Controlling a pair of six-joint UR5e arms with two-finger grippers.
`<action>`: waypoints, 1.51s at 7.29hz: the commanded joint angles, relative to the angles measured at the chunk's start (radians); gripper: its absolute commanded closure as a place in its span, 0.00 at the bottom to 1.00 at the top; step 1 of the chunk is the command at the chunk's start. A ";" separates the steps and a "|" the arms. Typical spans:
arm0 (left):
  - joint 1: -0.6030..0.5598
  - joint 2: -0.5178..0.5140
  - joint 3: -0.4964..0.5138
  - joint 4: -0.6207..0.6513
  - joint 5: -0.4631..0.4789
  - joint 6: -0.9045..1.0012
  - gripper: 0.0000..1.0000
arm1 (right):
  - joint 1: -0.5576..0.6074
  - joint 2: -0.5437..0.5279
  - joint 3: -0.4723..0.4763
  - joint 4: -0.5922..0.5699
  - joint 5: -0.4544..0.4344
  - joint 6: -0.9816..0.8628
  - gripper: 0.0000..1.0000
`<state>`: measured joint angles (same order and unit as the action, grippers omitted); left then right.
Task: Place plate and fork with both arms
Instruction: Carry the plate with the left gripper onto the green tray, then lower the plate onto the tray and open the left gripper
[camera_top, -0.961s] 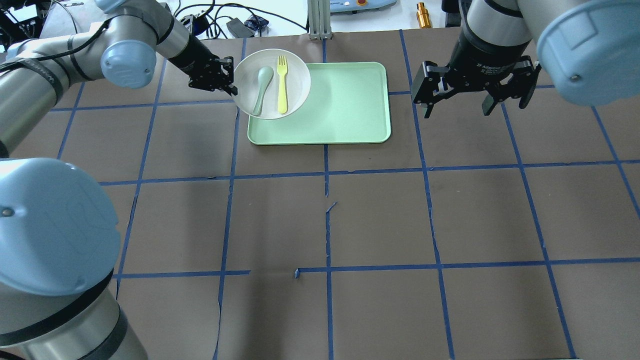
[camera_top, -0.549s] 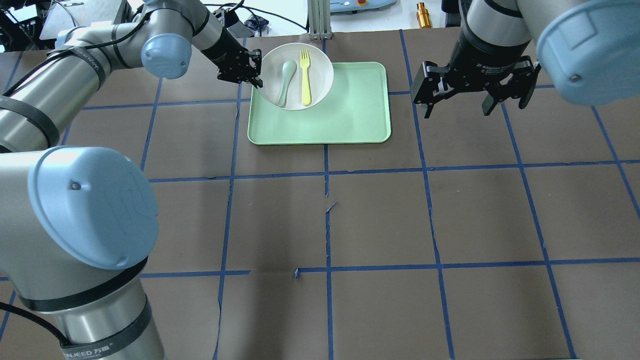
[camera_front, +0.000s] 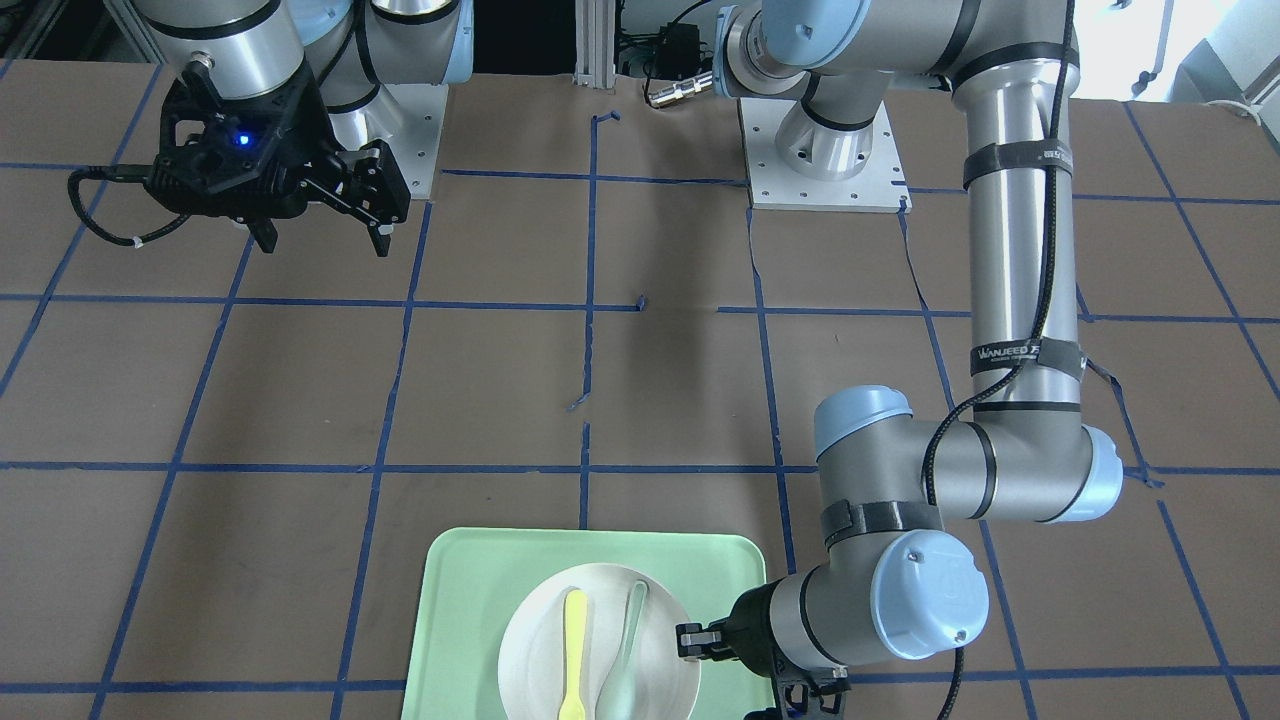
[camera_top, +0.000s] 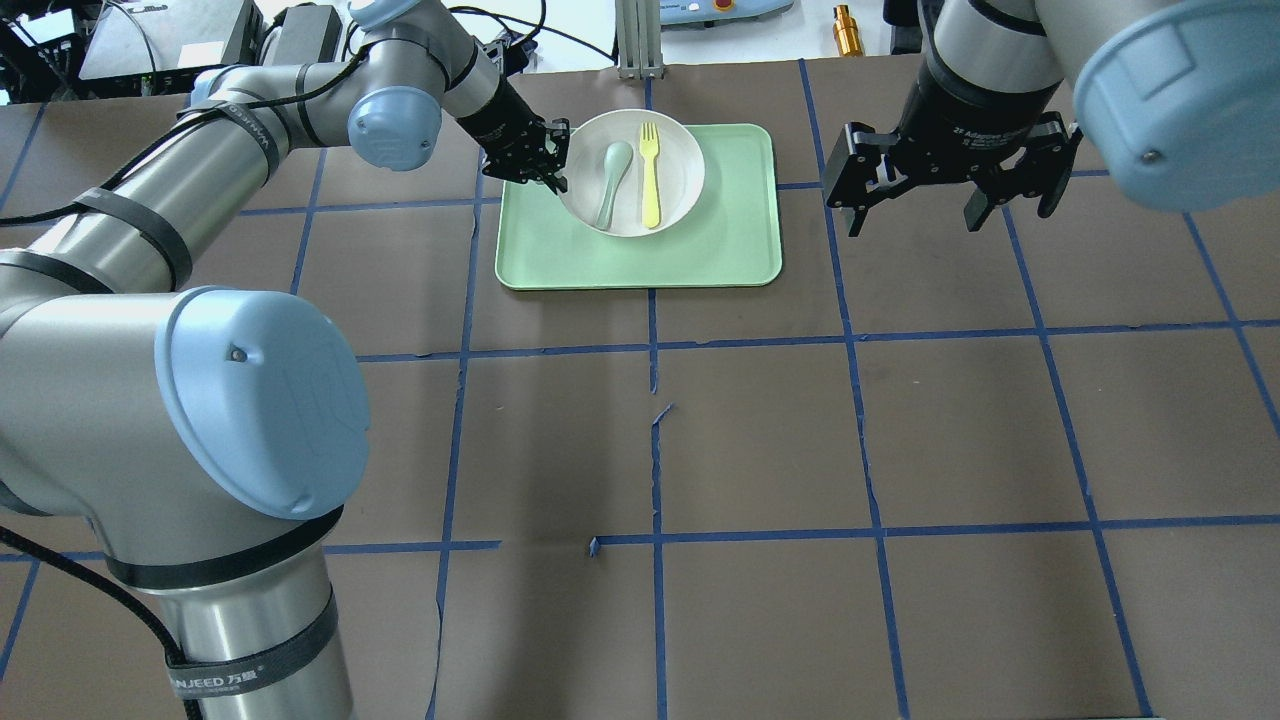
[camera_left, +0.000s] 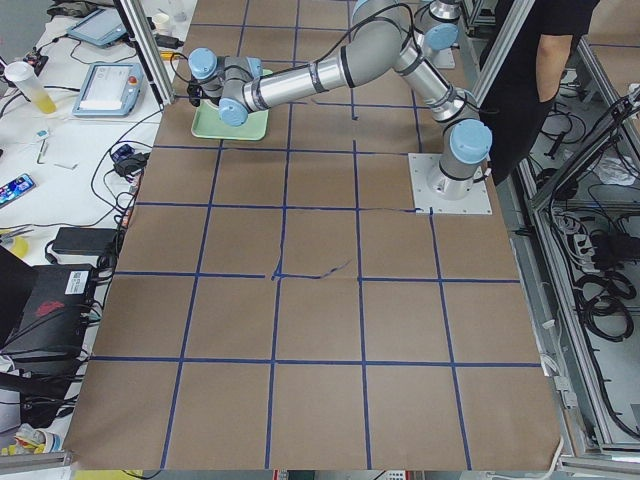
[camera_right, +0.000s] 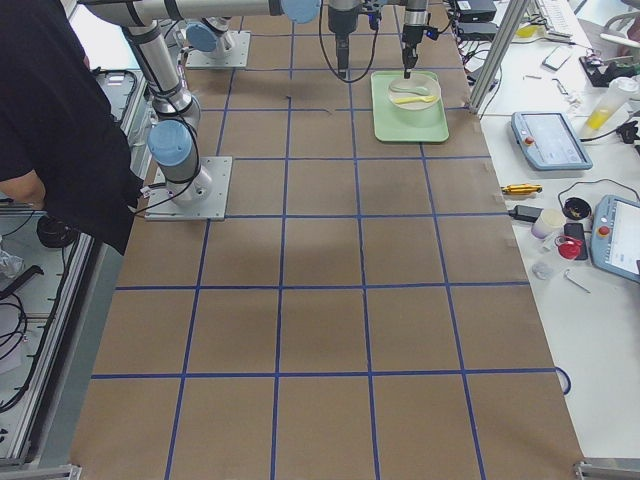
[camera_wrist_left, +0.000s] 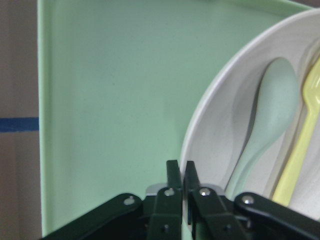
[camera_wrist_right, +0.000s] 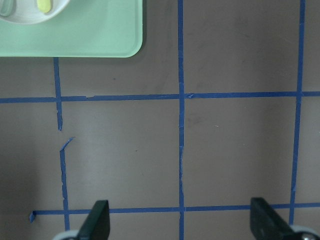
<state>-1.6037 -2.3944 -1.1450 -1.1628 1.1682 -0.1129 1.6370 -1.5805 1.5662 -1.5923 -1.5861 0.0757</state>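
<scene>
Plate (camera_top: 680, 172), rim pinched in the left tool (camera_top: 557, 172), had moved from the tray's (camera_top: 720, 250) left edge inward — set-down looked close; the right tool (camera_top: 908, 218) hung wide open, empty.

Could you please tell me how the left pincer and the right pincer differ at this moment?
The left pincer is shut on the rim of the plate, whereas the right pincer is open and holds nothing. The left pincer sits over the tray, while the right pincer hangs above the table, off to the tray's side. Both are black two-finger pincers.
</scene>
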 joint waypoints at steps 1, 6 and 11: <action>-0.012 -0.012 0.002 0.012 -0.010 -0.011 1.00 | 0.000 0.000 0.000 0.002 0.000 -0.001 0.00; -0.010 -0.020 -0.002 0.014 -0.007 -0.001 0.90 | 0.000 0.000 0.000 0.000 0.000 -0.001 0.00; -0.008 0.000 -0.027 0.034 -0.007 -0.008 0.08 | 0.000 0.000 0.000 0.000 0.000 -0.001 0.00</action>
<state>-1.6123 -2.4065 -1.1561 -1.1432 1.1613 -0.1233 1.6368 -1.5800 1.5662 -1.5919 -1.5861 0.0752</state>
